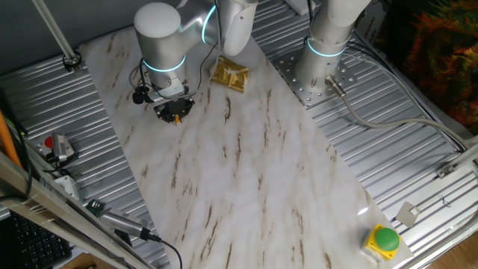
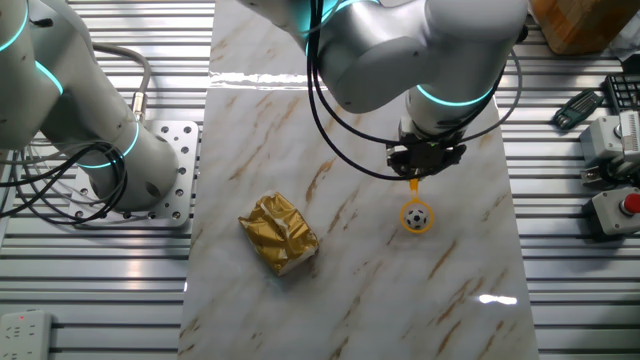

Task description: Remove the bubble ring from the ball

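White marble-patterned counter [image 2: 370,290] with brown veining, laid over ribbed metal decking [image 2: 100,290].

Near edge, one fixed view: yellow box with round green button [image 1: 385,239], on the counter, at its corner.

Mid counter, the other fixed view: crumpled shiny gold foil packet [image 2: 280,234], lying flat, well apart from the task items. No legible print on it.

Small yellow-orange plastic bubble ring [image 2: 416,212]: thin round hoop lying flat on the counter, short straight handle pointing up toward the gripper.

Tiny black-and-white football-patterned ball [image 2: 418,216]: sits inside the hoop, filling most of it.

Black two-finger gripper [image 2: 424,160] on a grey arm with glowing cyan bands: directly above the ring, jaws at the tip of the handle. Whether they clamp it cannot be told. In one fixed view the gripper [image 1: 174,110] hides the ball; only an orange speck shows beneath.

Far side: bolted metal base plate [image 1: 314,78].
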`<state>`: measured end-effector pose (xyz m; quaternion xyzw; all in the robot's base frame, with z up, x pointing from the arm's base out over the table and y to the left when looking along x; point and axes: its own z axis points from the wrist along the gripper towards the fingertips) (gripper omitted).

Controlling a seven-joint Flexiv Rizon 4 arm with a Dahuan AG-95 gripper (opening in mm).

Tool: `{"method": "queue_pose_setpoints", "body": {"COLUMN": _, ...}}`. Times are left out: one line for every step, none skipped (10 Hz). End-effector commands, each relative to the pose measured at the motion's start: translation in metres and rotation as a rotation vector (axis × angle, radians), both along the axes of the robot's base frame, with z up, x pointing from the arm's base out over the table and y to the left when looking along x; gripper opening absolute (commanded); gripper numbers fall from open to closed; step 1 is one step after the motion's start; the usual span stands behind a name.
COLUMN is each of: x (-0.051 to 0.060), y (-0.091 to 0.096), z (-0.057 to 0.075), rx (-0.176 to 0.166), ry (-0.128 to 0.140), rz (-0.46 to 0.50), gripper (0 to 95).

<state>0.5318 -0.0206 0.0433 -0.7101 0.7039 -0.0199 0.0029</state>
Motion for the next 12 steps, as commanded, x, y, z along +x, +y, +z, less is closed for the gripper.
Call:
{"method": "queue_pose_setpoints", "body": {"x": -0.001, "y": 0.001, "z": 0.004, "rx": -0.005, "ry": 0.007, "rz": -0.008, "gripper": 0.0}}
{"method": "queue_pose_setpoints", "body": {"x": -0.001, "y": 0.001, "z": 0.008, "rx": -0.007, "ry": 0.009, "rz": -0.014, "gripper": 0.0}}
{"method": "queue_pose_setpoints", "body": {"x": -0.002, "y": 0.002, "z": 0.012, "rx": -0.003, "ry": 0.008, "rz": -0.02, "gripper": 0.0}}
{"method": "queue_pose_setpoints", "body": {"x": -0.002, "y": 0.002, "z": 0.015, "rx": 0.006, "ry": 0.008, "rz": -0.035, "gripper": 0.0}}
{"method": "queue_pose_setpoints", "body": {"x": -0.003, "y": 0.003, "z": 0.017, "rx": 0.014, "ry": 0.009, "rz": -0.053, "gripper": 0.0}}
{"method": "queue_pose_setpoints", "body": {"x": -0.003, "y": 0.006, "z": 0.021, "rx": 0.021, "ry": 0.008, "rz": -0.082, "gripper": 0.0}}
{"method": "queue_pose_setpoints", "body": {"x": -0.004, "y": 0.009, "z": 0.024, "rx": 0.019, "ry": 0.007, "rz": -0.101, "gripper": 0.0}}
{"method": "queue_pose_setpoints", "body": {"x": -0.003, "y": 0.013, "z": 0.026, "rx": 0.02, "ry": 0.006, "rz": -0.13, "gripper": 0.0}}
{"method": "queue_pose_setpoints", "body": {"x": -0.003, "y": 0.018, "z": 0.028, "rx": 0.021, "ry": 0.005, "rz": -0.164, "gripper": 0.0}}
{"method": "queue_pose_setpoints", "body": {"x": -0.003, "y": 0.023, "z": 0.029, "rx": 0.02, "ry": 0.004, "rz": -0.208, "gripper": 0.0}}
{"method": "queue_pose_setpoints", "body": {"x": -0.004, "y": 0.03, "z": 0.031, "rx": 0.014, "ry": 0.0, "rz": -0.281, "gripper": 0.0}}
{"method": "queue_pose_setpoints", "body": {"x": -0.005, "y": 0.037, "z": 0.033, "rx": 0.01, "ry": -0.005, "rz": -0.356, "gripper": 0.0}}
